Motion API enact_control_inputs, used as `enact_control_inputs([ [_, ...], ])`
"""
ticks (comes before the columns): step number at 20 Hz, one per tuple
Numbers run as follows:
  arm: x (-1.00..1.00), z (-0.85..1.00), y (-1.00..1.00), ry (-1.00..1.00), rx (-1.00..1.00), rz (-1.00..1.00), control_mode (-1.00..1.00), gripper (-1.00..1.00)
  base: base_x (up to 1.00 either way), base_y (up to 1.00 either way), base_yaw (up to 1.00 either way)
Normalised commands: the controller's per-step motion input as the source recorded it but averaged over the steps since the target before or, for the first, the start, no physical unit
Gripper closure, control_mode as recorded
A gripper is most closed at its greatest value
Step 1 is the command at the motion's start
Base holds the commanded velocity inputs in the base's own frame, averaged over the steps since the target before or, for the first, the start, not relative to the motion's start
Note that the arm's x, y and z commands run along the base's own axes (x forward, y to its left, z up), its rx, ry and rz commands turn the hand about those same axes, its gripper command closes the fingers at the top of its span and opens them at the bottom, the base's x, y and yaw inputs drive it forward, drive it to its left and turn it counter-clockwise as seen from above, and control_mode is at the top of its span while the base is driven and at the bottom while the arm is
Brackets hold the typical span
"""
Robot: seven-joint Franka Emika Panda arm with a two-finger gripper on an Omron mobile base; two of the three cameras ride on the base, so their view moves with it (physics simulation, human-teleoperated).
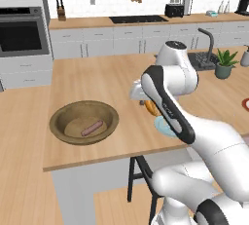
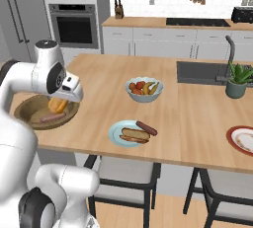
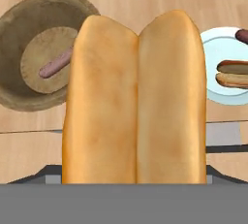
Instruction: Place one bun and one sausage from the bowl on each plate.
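Note:
My gripper (image 2: 60,99) is shut on the yellow-orange bun (image 3: 135,102), which hangs in the air between the wooden bowl (image 2: 23,107) and the light blue plate (image 2: 115,136). The bun hides my fingertips in the hand view. A pinkish-brown sausage (image 1: 92,128) lies alone in the bowl (image 1: 57,121). On the light blue plate rest a reddish-brown bun (image 2: 134,135) and a dark sausage (image 2: 147,128). The white plate with a red rim (image 2: 242,139) sits bare at the counter's far right.
A pale blue fruit bowl (image 2: 144,89) stands behind the blue plate. The sink (image 2: 200,72) and a potted plant (image 2: 237,81) are at the back right. Stools (image 2: 123,177) stand under the counter's front edge.

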Motion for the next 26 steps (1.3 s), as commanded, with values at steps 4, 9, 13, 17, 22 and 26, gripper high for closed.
enact_control_inputs([
  [4,-0.04,-0.46,-0.33,0.12,-0.21,-0.02,-1.0,1.0,0.0,0.0,0.0],
  [9,0.0,-0.07,-0.68,0.09,-0.16,-0.01,-1.0,1.0,0.0,0.0,0.0],
  [13,0.0,0.0,0.0,0.0,0.0,0.0,1.0,1.0,-0.51,-0.91,-0.01],
  [17,0.0,0.0,0.0,0.0,0.0,0.0,1.0,1.0,-0.55,-1.0,0.0],
  [22,0.0,0.0,0.0,0.0,0.0,0.0,1.0,1.0,-0.42,-1.0,0.07],
  [26,0.0,0.0,0.0,0.0,0.0,0.0,1.0,1.0,0.02,-1.0,0.1],
])
